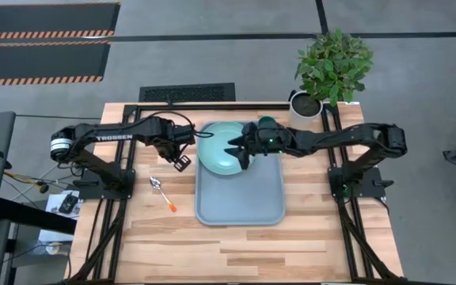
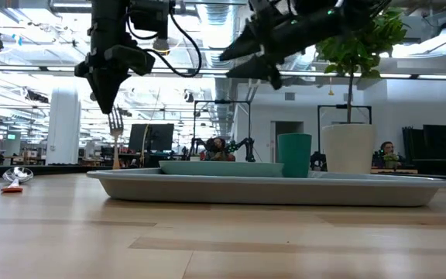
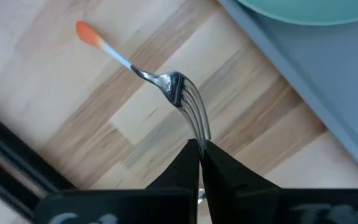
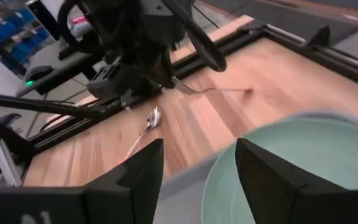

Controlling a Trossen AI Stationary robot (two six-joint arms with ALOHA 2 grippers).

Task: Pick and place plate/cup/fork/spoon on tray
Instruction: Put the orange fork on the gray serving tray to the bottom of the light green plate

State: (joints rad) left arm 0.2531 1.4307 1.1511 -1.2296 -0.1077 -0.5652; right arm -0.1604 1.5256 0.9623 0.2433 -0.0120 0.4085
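My left gripper (image 1: 182, 162) hangs above the bare wood left of the tray (image 1: 240, 207), shut on the fork (image 3: 178, 87). The fork is clear of the table in the low view (image 2: 115, 136). The pale green plate (image 1: 218, 152) lies on the tray's far part. The dark green cup (image 2: 294, 155) stands behind it by the tray's far right corner, partly under my right arm. My right gripper (image 1: 240, 152) hovers open over the plate's right side, touching nothing. The spoon (image 1: 162, 190) lies flat on the table left of the tray. My left gripper pinches the free ends of the fork's tines (image 3: 202, 134) between its two shut fingers, coming from above and pointing down. The fork hangs below the fingers, lifted clear of the table. Its orange handle end (image 3: 86, 34) is lowest.
A white plant pot (image 1: 305, 103) with a leafy plant stands on the table near its far right corner. Black frame rails run along the table's left and right sides. The tray's near half (image 1: 240, 198) and the wood toward the near edge are bare.
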